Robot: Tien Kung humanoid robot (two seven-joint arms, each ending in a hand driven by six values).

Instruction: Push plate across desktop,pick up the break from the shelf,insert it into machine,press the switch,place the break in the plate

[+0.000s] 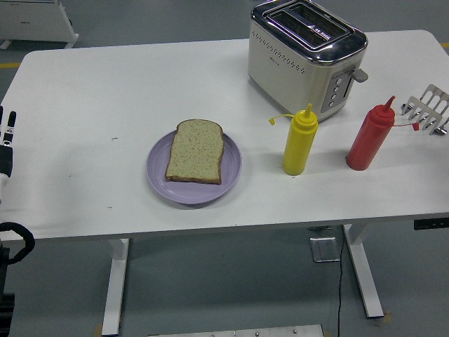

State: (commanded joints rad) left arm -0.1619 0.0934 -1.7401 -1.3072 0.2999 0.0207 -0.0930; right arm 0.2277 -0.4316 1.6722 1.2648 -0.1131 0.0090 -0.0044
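A slice of bread lies flat on the lilac plate near the middle of the table. The silver toaster stands at the back right with both slots empty and its lever up. A metal toast rack sits empty at the right edge. Only a sliver of my left hand shows at the far left edge, well clear of the plate; its grip cannot be judged. My right hand is out of view.
A yellow squeeze bottle and a red squeeze bottle stand upright between the plate and the rack, in front of the toaster. A black cable loop hangs below the table's left front edge.
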